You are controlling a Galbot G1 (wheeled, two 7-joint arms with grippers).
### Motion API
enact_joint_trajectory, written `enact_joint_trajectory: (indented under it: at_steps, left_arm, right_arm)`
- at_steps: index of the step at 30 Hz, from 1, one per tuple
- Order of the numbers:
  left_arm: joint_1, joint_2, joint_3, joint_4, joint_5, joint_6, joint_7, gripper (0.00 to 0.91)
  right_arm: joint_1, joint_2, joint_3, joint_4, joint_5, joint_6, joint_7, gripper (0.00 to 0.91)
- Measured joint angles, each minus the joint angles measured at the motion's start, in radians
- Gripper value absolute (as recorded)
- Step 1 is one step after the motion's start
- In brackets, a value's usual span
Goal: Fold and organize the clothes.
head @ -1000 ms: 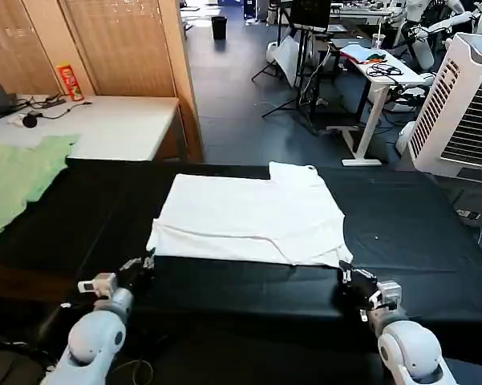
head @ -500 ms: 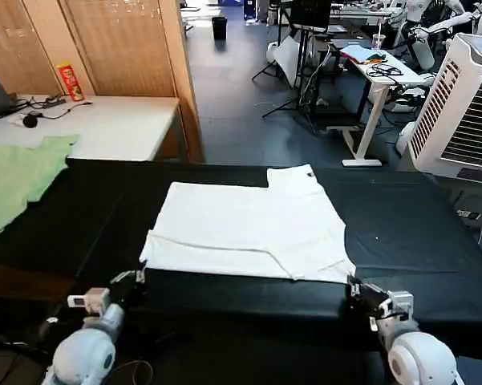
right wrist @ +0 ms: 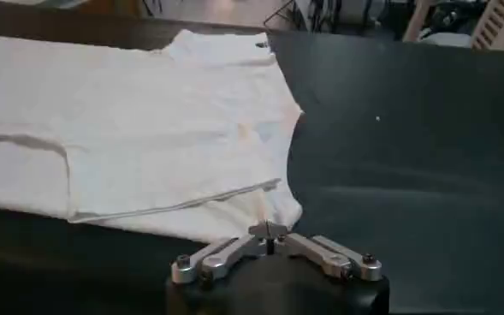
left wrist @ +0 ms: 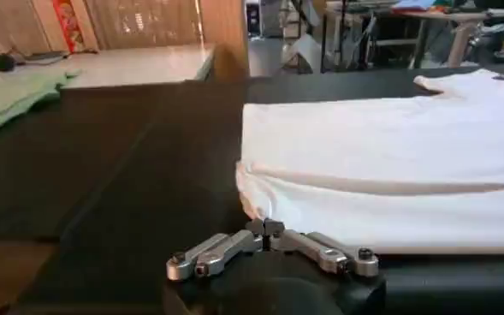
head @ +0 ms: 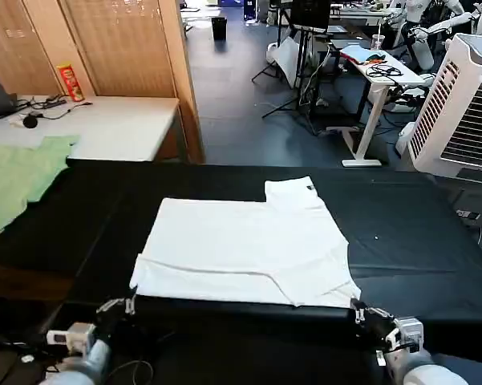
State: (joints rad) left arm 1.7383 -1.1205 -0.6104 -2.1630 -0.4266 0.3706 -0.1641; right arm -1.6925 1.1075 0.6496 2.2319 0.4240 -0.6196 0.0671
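Both tools, left and right, pinch the white T-shirt's near hem corners. It lies on the black surface. Beyond stand a white side table and air cooler.

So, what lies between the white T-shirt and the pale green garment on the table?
In the head view, bare black table separates the white T-shirt from the pale green garment; nothing lies on that stretch.

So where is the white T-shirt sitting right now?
In the head view, the white T-shirt lies flat mid-table on the black table, its near corners at the left gripper and right gripper.
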Motion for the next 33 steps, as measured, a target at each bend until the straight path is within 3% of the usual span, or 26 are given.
enact_joint_trajectory:
  at_steps: [2,11,17,21,26,33]
  left_arm:
    - [0.010,-0.002,-0.003,-0.008,0.002,0.005,-0.020,0.878]
    - [0.020,-0.004,-0.024,-0.034,0.020,0.026,-0.060,0.878]
    - [-0.007,0.001,-0.038,-0.052,0.014,0.071,-0.068,0.878]
    - [-0.055,0.018,-0.042,-0.058,-0.040,0.072,-0.056,0.878]
    - [-0.222,0.021,-0.008,-0.005,-0.111,0.114,-0.048,0.878]
    - [-0.529,0.057,0.074,0.213,-0.213,0.119,-0.029,0.878]
  right_arm:
    - [-0.007,-0.004,0.004,0.011,0.000,-0.008,0.000,0.878]
    - [-0.023,-0.017,0.032,0.085,0.019,-0.016,-0.004,0.878]
    - [0.057,-0.050,0.041,0.072,0.077,0.072,-0.003,0.878]
    - [0.219,-0.079,-0.007,-0.034,0.077,0.103,-0.002,0.878]
    - [0.462,-0.082,-0.117,-0.213,0.061,0.117,0.018,0.878]
    - [0.823,-0.033,-0.310,-0.546,0.016,0.121,0.033,0.878]
